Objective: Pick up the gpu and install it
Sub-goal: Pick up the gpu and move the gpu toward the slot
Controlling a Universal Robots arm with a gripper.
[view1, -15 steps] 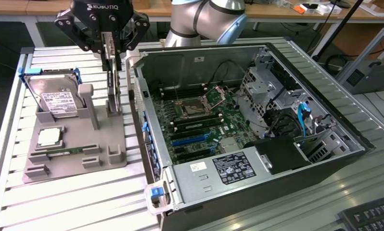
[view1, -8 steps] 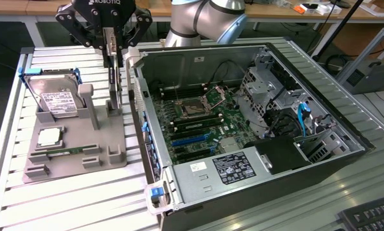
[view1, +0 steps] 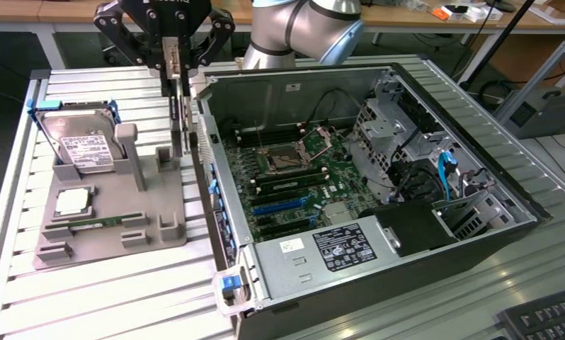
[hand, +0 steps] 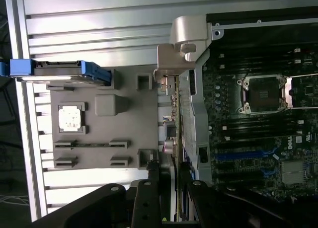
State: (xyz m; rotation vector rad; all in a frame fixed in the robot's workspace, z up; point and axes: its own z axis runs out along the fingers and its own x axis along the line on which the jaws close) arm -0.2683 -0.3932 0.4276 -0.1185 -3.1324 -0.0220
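The gpu (view1: 175, 117) stands on edge over the gray holder (view1: 112, 212) beside the computer case (view1: 509, 212), with the tool (view1: 173, 71) clenched on its top edge. This looks like the pickup step; the card is not yet installed.

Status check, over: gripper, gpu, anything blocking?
Copy: gripper closed on gpu. It stands on edge over gray holder, outside computer case. Case's near wall close beside it.

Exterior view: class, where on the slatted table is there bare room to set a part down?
Bare slats between the grey fixture and the near table edge, and between the case and the keyboard. Crowded: the gap between fixture and case, where the gripper grips the gpu.
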